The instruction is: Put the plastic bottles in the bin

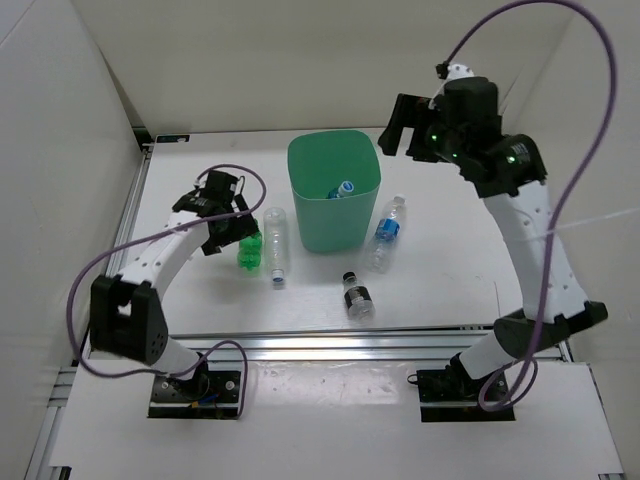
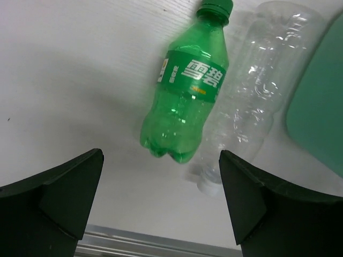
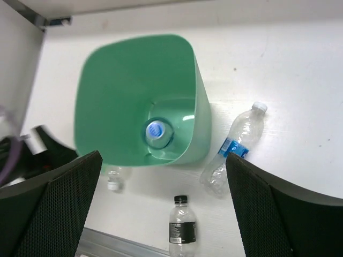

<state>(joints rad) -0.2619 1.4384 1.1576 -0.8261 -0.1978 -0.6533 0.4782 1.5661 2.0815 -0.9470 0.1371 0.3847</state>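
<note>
The mint-green bin point(image 1: 335, 222) stands at the table's middle back, and one blue-capped clear bottle point(image 1: 343, 188) lies inside it; it also shows in the right wrist view point(image 3: 158, 132). A green bottle point(image 1: 250, 250) and a plain clear bottle point(image 1: 275, 243) lie side by side left of the bin. A blue-labelled bottle point(image 1: 387, 232) lies right of the bin. A short dark-labelled bottle point(image 1: 356, 296) lies in front. My left gripper point(image 1: 228, 225) is open and empty, just above the green bottle point(image 2: 185, 101). My right gripper point(image 1: 400, 125) is open and empty, high up, to the right of the bin point(image 3: 123, 85).
White walls close in the table at the left, back and right. An aluminium rail point(image 1: 330, 345) runs along the near edge. The left arm's purple cable point(image 1: 245, 180) loops beside the arm.
</note>
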